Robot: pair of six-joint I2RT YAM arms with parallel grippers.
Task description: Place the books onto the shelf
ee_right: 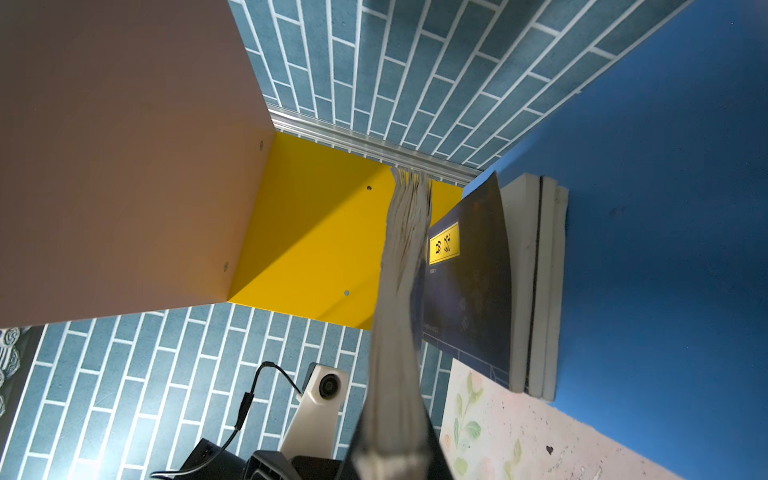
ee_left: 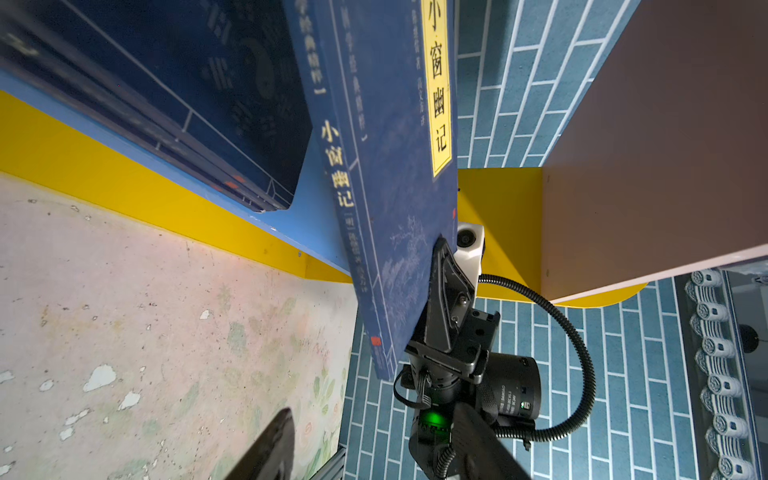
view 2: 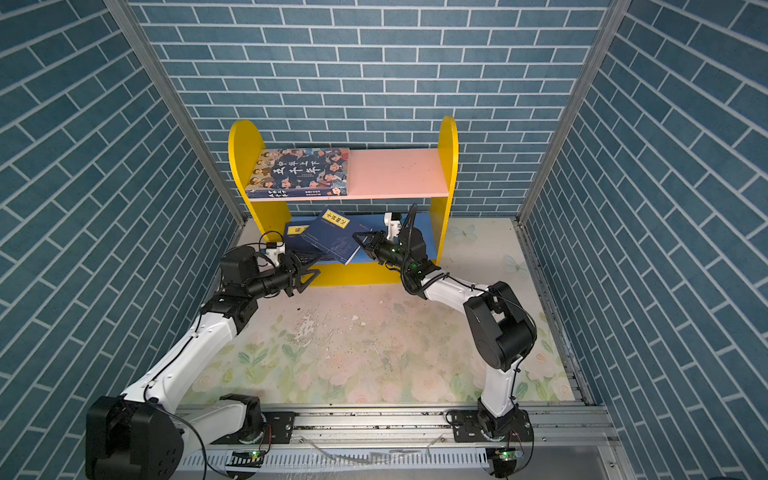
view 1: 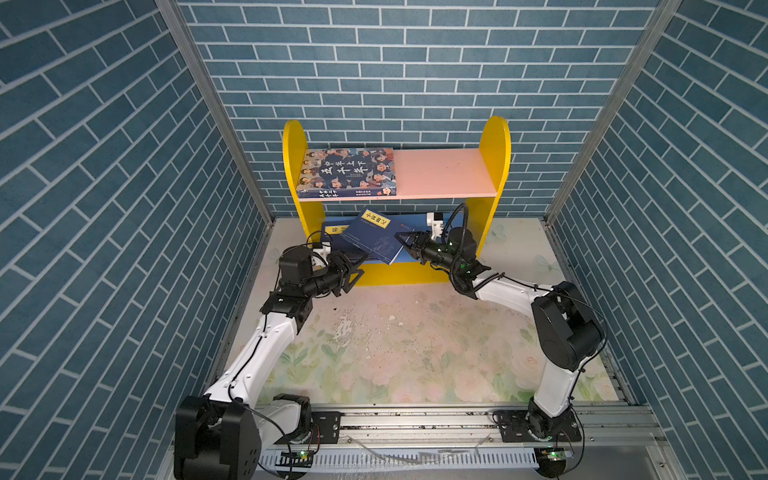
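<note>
Shelf [view 1: 494, 141]: far centre.
Thick book [view 1: 347, 171]: laid flat on pink upper board [view 1: 440, 172], left.
Thin navy book [view 1: 372, 241]: tilted over lower stack [view 1: 332, 230], right corner clamped by right gripper [view 1: 405, 241].
Left gripper [view 1: 353, 270]: spread, empty, near-left.
Step judged: placement onto stack; levelling, then release, called for.

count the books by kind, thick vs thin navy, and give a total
thick cartoon-cover book: 1
thin navy books: 4, one in the right hand, what looks like three stacked on the blue board
total: 5
</note>
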